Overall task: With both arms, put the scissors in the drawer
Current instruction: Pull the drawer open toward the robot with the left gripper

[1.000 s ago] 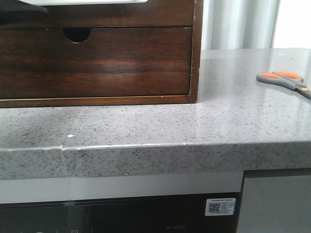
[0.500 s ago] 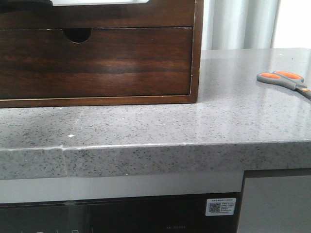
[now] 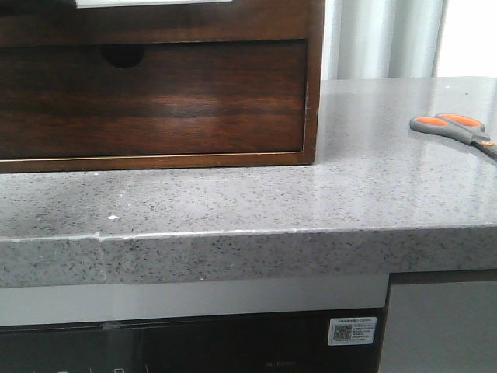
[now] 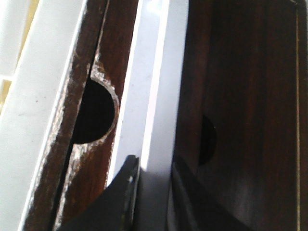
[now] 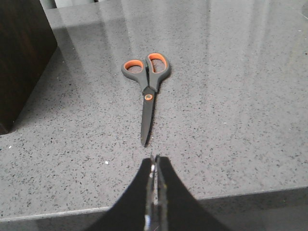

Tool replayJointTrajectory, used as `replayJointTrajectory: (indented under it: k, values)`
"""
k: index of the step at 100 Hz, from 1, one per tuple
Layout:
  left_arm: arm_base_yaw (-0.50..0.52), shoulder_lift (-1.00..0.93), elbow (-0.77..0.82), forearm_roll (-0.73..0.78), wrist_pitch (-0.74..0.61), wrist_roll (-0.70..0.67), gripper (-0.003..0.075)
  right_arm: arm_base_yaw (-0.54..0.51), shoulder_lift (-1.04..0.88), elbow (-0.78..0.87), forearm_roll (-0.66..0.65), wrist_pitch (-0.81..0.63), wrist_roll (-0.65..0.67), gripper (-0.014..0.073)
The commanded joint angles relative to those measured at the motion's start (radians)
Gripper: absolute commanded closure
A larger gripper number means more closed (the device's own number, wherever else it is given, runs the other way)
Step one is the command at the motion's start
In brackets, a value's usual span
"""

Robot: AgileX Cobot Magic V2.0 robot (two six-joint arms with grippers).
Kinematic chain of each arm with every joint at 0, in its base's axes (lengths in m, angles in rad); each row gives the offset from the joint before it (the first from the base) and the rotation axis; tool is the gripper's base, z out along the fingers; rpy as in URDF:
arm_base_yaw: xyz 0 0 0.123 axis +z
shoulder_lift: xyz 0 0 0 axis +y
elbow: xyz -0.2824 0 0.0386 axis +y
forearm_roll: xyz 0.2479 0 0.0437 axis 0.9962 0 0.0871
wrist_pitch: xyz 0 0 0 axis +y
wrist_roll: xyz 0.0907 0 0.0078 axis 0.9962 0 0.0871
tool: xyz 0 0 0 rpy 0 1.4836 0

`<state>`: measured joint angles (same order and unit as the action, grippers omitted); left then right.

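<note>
Two arms on this rig, but only the left one shows up in the front view, the right one only through its own wrist cam. The left gripper [image 4: 151,192] is right up against the wooden cabinet [image 3: 313,93]. Its fingers [image 4: 126,190] are spread apart with a pale strip [image 4: 154,96] showing between them, and the strip looks pinched, so I'd call it gripping. Just beside that strip there's dark wood with a half-round notch [image 4: 98,115] cut into its edge.

The right gripper [image 5: 155,166] is clenched, tips pressed together with nothing in them, hanging over the grey speckled countertop [image 3: 233,198] well clear of the cabinet.

The scissors [image 3: 453,128] are lying flat on the countertop, well apart from the cabinet on its right side. Blades are closed. In the right wrist cam the blade tip points at the gripper and stops just short of it, not touching, with the orange-lined loops at the far end.

The drawer [image 3: 155,27] is the upper front in the cabinet, with the pale cutout along its top edge. The notched front [image 3: 155,97] sits right under it and looks flush with the cabinet frame. Below the cabinet, under the countertop edge, there's a dark panel with a small QR sticker [image 3: 352,330]
</note>
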<state>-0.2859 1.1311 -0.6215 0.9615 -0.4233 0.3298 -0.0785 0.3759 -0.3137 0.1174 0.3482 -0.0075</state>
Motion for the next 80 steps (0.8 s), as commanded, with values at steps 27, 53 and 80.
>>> replayJointTrajectory:
  k: [27,53,80]
  values:
    - [-0.006,-0.167,0.126,-0.096,-0.078,-0.079,0.0739,-0.008,0.013,-0.027,0.002,-0.084,-0.008,0.0639]
    - [-0.006,-0.306,0.205,-0.096,-0.122,-0.099,0.0739,-0.008,0.013,-0.027,0.002,-0.084,-0.008,0.0639]
    - [-0.006,-0.403,0.269,-0.095,-0.126,-0.125,0.0739,-0.008,0.013,-0.027,0.002,-0.084,-0.008,0.0639]
